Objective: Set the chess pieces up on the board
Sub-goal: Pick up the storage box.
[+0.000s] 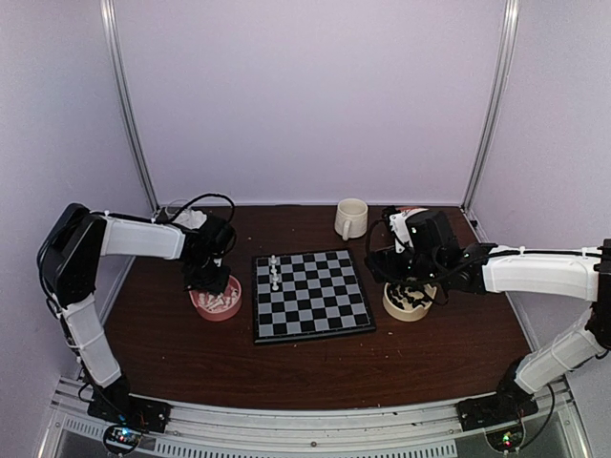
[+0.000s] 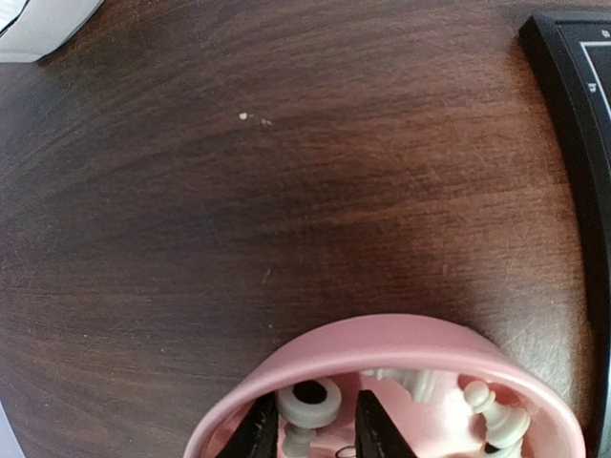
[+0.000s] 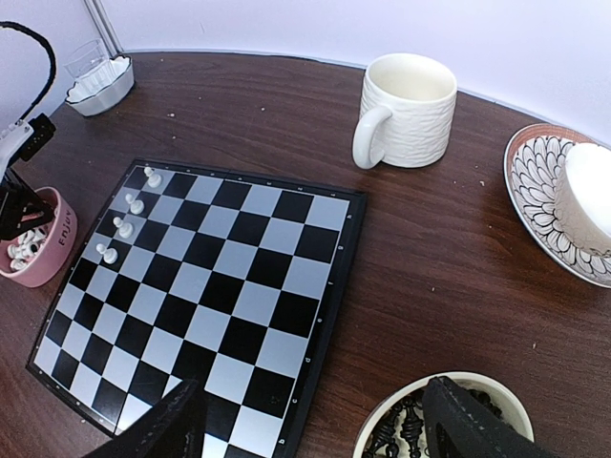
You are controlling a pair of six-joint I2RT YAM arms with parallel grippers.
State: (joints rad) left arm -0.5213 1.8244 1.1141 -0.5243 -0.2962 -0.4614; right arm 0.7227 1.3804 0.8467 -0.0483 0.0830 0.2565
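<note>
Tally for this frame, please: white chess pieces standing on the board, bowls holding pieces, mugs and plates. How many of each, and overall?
White chess pieces on the chessboard: 4
Bowls holding pieces: 2, pink bowl and cream bowl
Mug: 1
Patterned plate: 1
Total: 8

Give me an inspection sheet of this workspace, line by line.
Surface: dark wooden table, a few pale specks.
Job's things: board centred; four white pieces along its left edge; pink bowl holds more; cream bowl holds black pieces.
Clutter: mug, patterned plate, small white dish.
Tools: left tool in the pink bowl, fingers flanking a white piece, grip unclear; right tool open above the cream bowl.
Cables: black cable looping over the left arm.
Surroundings: pale walls, metal frame posts.
</note>
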